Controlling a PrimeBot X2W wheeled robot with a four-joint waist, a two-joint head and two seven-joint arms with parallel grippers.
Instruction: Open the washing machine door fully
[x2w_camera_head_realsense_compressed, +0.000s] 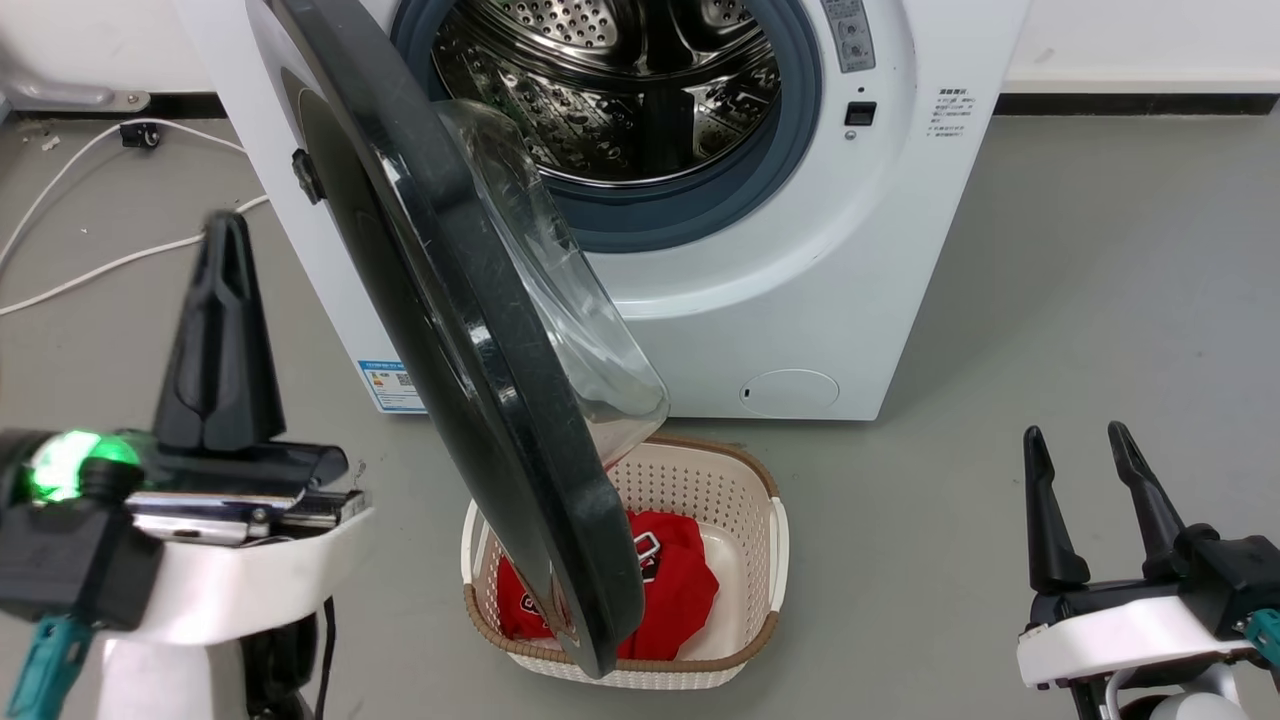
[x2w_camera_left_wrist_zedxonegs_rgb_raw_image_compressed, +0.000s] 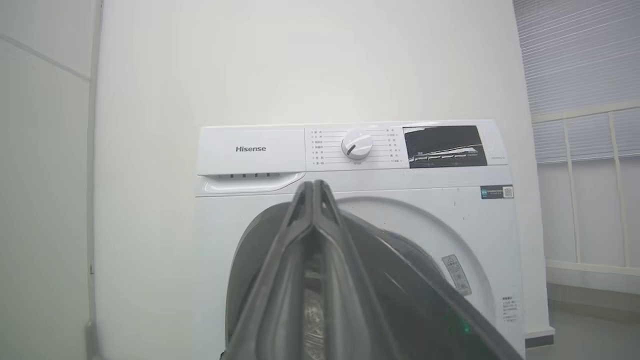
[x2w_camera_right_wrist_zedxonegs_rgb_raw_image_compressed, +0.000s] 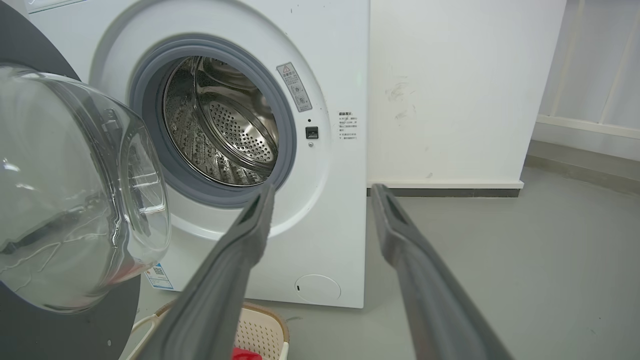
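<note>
The washing machine door (x2w_camera_head_realsense_compressed: 480, 330), a big glossy black disc with a bulging clear glass bowl (x2w_camera_right_wrist_zedxonegs_rgb_raw_image_compressed: 70, 190), stands swung out roughly edge-on from the white machine (x2w_camera_head_realsense_compressed: 800, 280), hinged on its left side. Behind it the steel drum (x2w_camera_head_realsense_compressed: 620, 80) and grey rubber ring lie exposed. My left gripper (x2w_camera_head_realsense_compressed: 226, 225) is shut with nothing in it, to the left of the door's outer face and apart from it; the left wrist view has its fingers (x2w_camera_left_wrist_zedxonegs_rgb_raw_image_compressed: 312, 187) pressed together before the door (x2w_camera_left_wrist_zedxonegs_rgb_raw_image_compressed: 400, 280). My right gripper (x2w_camera_head_realsense_compressed: 1078, 440) stands open at the lower right, far from the door.
A cream basket (x2w_camera_head_realsense_compressed: 775, 530) holding a red garment (x2w_camera_head_realsense_compressed: 680, 580) sits on the grey floor under the door's lower edge. White cables (x2w_camera_head_realsense_compressed: 100, 265) trail on the floor at the left. A small round white flap (x2w_camera_head_realsense_compressed: 790, 392) is low on the machine's front.
</note>
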